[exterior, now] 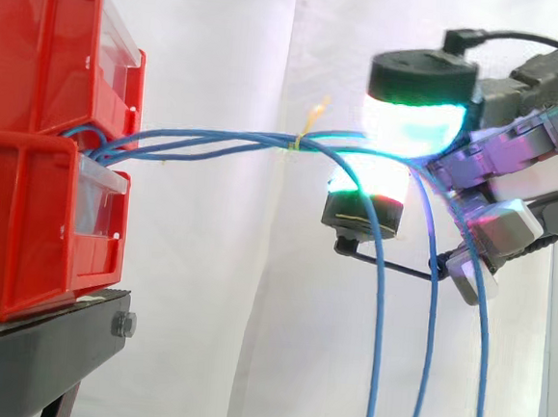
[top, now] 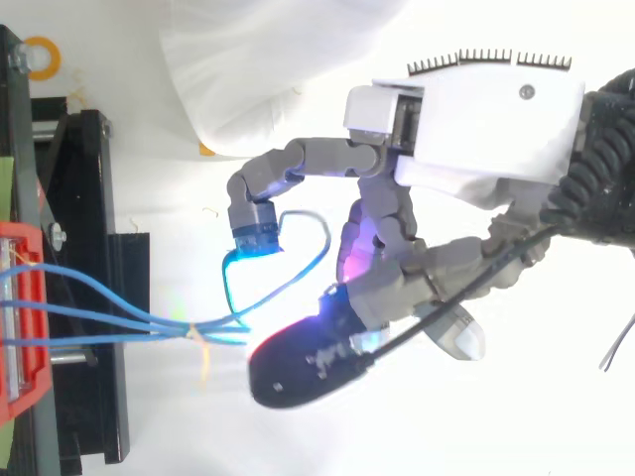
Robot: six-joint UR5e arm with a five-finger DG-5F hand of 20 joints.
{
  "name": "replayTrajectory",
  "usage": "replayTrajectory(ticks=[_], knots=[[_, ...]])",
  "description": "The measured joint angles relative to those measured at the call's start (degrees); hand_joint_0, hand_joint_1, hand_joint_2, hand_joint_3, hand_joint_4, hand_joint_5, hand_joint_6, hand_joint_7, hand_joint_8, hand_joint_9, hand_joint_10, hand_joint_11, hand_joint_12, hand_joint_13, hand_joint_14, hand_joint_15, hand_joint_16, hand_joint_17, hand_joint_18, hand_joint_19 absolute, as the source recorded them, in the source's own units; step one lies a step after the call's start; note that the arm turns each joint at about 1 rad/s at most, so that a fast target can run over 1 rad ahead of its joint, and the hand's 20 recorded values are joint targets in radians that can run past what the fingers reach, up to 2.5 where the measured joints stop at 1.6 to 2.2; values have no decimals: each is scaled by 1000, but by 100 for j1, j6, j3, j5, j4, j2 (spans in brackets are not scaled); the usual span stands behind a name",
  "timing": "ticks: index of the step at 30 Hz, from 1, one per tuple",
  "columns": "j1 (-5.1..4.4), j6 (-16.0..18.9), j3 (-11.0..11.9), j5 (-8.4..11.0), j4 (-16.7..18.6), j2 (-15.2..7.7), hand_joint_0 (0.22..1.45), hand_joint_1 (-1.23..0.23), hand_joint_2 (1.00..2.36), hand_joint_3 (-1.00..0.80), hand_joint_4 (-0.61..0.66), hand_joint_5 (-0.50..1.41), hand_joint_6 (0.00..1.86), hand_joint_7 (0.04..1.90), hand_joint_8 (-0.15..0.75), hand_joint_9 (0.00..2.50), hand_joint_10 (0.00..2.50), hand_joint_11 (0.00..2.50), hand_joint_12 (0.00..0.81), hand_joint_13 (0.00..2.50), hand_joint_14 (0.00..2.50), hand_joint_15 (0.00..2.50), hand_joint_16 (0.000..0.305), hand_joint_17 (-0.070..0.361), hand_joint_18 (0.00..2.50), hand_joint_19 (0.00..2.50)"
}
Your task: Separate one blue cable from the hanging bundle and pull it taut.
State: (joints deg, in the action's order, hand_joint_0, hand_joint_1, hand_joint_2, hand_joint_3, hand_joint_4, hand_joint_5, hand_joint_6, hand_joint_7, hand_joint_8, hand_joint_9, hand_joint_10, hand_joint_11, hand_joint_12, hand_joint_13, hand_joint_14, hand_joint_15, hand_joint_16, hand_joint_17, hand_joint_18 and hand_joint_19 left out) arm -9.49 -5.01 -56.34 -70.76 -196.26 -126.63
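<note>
One blue cable (exterior: 226, 142) is held pinched between fingers (exterior: 411, 122) of the hand (top: 476, 129) — separation step; next, it must be drawn away from the red bins (exterior: 40, 54).

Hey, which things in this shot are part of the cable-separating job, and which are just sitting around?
Part of the job: bundle of thin blue cables, its yellow tie, robot hand pinching the cables between glowing pads.
Just there: stacked red plastic bins the cables run out of, black metal stand, white curtain.

Bottom edge cuts off blue cables (exterior: 379, 352); origins hidden between red bins (exterior: 28, 198).
</note>
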Motion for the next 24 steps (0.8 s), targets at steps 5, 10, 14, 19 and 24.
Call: replayTrajectory(ticks=[5,10,14,19,24], knots=[[0,0,0,1,0,-1,718,-940,1005,-435,144,138,502,1320,173,2107,23,564,285,1411,22,552,73,164,1095,473],[0,0,0,1,0,-2,610,-854,1000,-500,156,138,502,1322,167,2104,22,545,286,1414,21,557,74,166,1097,478],[0,0,0,-2,0,-2,507,-744,1000,-500,181,142,502,1319,168,2132,21,518,294,1437,18,538,78,176,1143,463],[0,0,0,-4,0,-2,504,-470,1000,-500,183,143,502,1318,159,2147,22,503,292,1454,19,525,80,179,1144,452],[-2,0,0,-2,0,-1,567,-465,1000,-500,170,142,502,1319,152,2141,24,522,277,1439,21,547,75,168,1102,489]])
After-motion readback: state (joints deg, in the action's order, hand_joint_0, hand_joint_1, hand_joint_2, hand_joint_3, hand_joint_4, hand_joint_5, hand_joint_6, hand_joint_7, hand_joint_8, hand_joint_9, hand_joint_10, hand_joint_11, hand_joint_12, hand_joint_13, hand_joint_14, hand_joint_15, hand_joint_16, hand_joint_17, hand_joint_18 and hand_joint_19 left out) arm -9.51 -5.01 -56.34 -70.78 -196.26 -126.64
